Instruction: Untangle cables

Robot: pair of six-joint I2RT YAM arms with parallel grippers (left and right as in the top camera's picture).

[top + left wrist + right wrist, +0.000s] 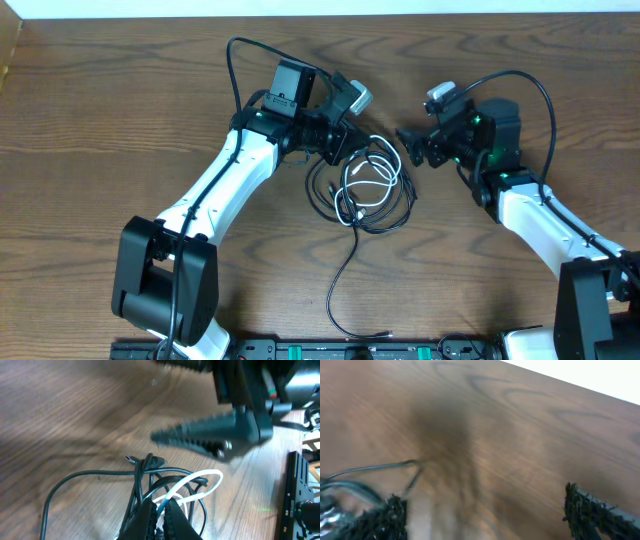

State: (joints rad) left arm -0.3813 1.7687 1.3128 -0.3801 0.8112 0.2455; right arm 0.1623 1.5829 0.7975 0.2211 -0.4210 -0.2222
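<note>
Closest to the left wrist camera, the left gripper [160, 510] is clenched on strands of the cables [375, 185]. They lie as one knotted heap mid-worktop [120, 90], somewhat nearer the far edge than the near one. The white cable [366, 192] sits looped inside the black ones, and only one black tail [345, 270] runs free toward the near edge, so little looks undone yet. The right gripper [410, 145] hangs spread wide, holding nothing, just beside the heap's right side. Bare wood toward the left edge and far-left corner leaves room for drawing strands out.
</note>
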